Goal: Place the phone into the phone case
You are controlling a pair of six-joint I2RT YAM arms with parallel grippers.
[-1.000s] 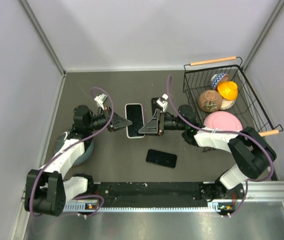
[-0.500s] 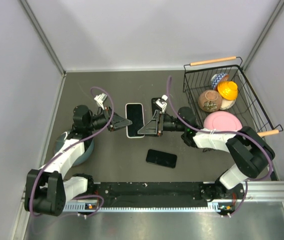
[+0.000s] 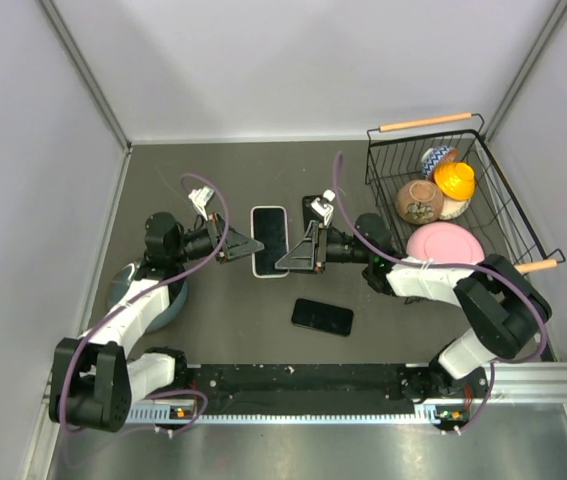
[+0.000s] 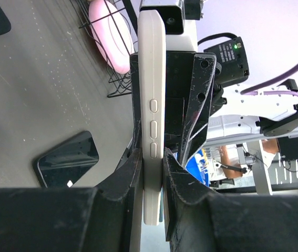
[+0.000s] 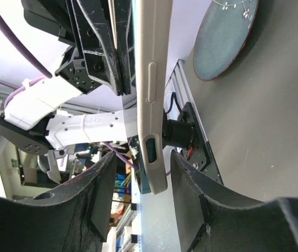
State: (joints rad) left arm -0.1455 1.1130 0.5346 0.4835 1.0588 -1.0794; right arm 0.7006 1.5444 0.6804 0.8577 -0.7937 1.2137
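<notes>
- Two left gripper (image 4: 152, 157) fingers (image 4: 130, 170) clamp one long edge of the case (image 4: 151, 79)
- Right gripper (image 5: 142, 163) jaws stand apart astride the case's opposite edge, a gap showing on either side
- Phone (image 3: 322, 316) is in the case, held above the table
- Basket (image 3: 378, 165) sits right of the case

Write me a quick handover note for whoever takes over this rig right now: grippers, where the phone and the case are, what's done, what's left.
Left gripper: shut on the phone case, gripping its left edge.
Right gripper: open, fingers straddling the case's opposite edge, not clamped.
Phone: in the case, held above the table.
Done: case gripped.
Left: finish pressing the phone into the case and set it down.
</notes>
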